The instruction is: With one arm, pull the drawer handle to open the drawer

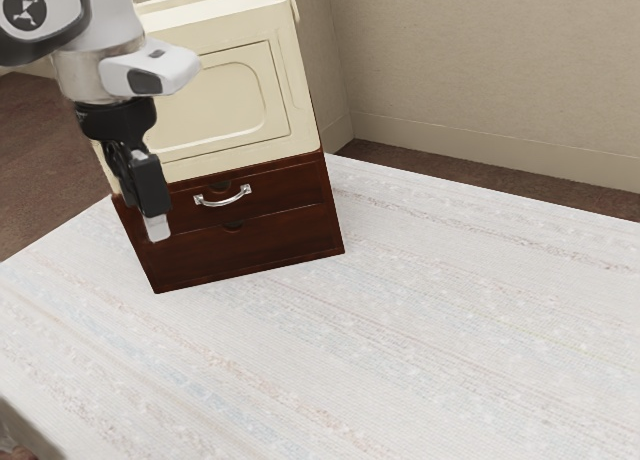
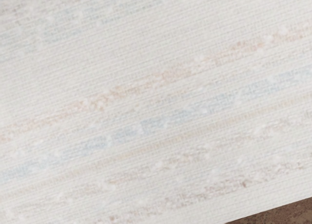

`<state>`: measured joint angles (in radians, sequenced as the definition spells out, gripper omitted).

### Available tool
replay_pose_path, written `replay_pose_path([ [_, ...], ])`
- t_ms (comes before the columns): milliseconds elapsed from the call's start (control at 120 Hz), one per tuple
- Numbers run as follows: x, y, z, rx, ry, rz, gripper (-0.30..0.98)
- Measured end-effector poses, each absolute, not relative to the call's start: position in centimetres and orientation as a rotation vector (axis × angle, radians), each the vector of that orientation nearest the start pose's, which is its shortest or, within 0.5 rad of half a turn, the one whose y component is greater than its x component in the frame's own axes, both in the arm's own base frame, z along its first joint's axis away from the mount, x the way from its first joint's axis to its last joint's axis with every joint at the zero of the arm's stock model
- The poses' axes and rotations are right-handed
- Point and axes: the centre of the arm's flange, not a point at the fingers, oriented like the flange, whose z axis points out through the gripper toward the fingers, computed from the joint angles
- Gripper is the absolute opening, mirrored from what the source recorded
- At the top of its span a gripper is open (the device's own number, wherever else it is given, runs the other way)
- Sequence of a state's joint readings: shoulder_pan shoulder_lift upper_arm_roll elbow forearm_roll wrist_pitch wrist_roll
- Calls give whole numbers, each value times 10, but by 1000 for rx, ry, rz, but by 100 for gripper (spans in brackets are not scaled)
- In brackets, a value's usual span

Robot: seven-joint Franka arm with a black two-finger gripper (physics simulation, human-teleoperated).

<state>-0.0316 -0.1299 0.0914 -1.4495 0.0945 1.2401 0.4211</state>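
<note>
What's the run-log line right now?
upper drawer: shut | handle: ungripped | tool: off handle, toward exterior view's left | wrist view: striped cloth | pull: not begun

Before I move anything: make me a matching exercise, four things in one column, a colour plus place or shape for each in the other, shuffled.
Things
1. handle
2. panelled box
3. drawer unit
4. gripper

Descriptions
A. dark brown, under the box
B. black, at the exterior view's left of the handle
C. cream, on top of the drawer unit
D. silver, bow-shaped

Pairs: 1-D, 2-C, 3-A, 4-B
</note>
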Motion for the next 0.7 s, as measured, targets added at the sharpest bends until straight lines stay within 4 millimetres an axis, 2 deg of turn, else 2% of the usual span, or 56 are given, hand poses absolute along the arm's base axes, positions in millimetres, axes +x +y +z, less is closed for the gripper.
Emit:
replay_pose_path([
  [233,489,38,724,-2985,691,27,69],
  [350,487,36,728,-2967,743,-3,69],
  [433,488,38,718,-2964,765,22,69],
  [525,489,54,698,-2958,775,44,69],
  [700,503,70,669,-2870,888,-45,69],
])
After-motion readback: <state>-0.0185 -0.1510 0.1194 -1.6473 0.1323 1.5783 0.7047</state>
